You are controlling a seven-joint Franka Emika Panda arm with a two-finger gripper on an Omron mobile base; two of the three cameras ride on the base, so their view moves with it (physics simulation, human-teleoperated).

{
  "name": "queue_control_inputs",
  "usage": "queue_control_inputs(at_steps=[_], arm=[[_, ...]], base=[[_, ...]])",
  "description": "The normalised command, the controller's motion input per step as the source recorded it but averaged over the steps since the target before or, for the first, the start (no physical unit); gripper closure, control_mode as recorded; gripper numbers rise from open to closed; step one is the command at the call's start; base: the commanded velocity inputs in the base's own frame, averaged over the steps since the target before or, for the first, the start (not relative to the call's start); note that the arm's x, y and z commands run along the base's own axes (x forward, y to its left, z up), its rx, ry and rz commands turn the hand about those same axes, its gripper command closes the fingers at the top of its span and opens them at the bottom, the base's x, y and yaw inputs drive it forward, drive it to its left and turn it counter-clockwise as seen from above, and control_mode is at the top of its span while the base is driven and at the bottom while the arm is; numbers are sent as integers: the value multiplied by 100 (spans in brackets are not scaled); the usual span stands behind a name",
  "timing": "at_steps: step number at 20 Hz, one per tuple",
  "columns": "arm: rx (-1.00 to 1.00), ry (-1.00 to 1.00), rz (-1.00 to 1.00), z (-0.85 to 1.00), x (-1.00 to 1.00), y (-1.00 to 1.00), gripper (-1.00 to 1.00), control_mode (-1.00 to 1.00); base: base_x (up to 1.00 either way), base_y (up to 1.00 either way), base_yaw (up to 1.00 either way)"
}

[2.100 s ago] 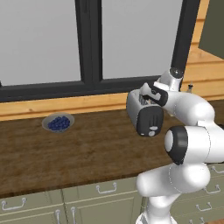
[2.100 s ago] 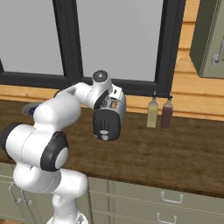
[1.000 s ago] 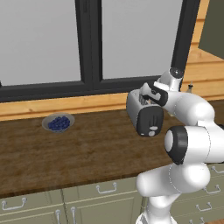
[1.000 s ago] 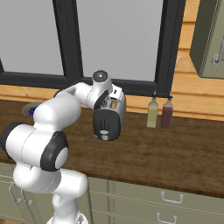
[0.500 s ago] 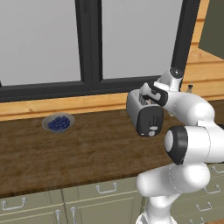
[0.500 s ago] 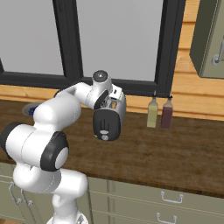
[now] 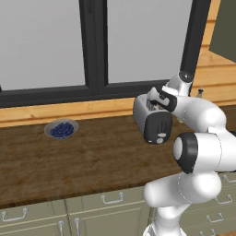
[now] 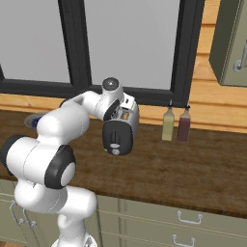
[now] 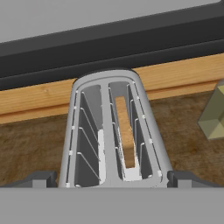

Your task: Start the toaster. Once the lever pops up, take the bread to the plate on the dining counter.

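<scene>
1. The toaster stands on the wood-grain surface, near the back edge below the window.
2. The tool hangs directly above the toaster slots. Its jaws are fully spread, with one fingertip at each side of the toaster body. It holds nothing.
3. The white arm reaches over the toaster top and hides part of it in both base views.
4. Two bottles stand against the back wall to the right of the toaster: an olive one and a dark red one, just beside each other and apart from the toaster.
5. A grey bowl sits well apart to the left of the toaster. It contains blueberries.
6. The bread sits upright in the right-hand slot in the hand view. The left-hand slot shows only wire guides.
7. Drawers with handles run below the surface.
</scene>
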Motion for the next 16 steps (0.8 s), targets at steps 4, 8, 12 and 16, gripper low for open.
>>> queue_control_inputs(at_steps=[4,8,12,16], arm=[[0,0,0,0,0,0,-100,-100],[0,0,0,0,0,0,-100,-100],[0,0,0,0,0,0,-100,-100],[0,0,0,0,0,0,-100,-100]], base=[[0,0,0],[0,0,0],[0,0,0],[0,0,0]])
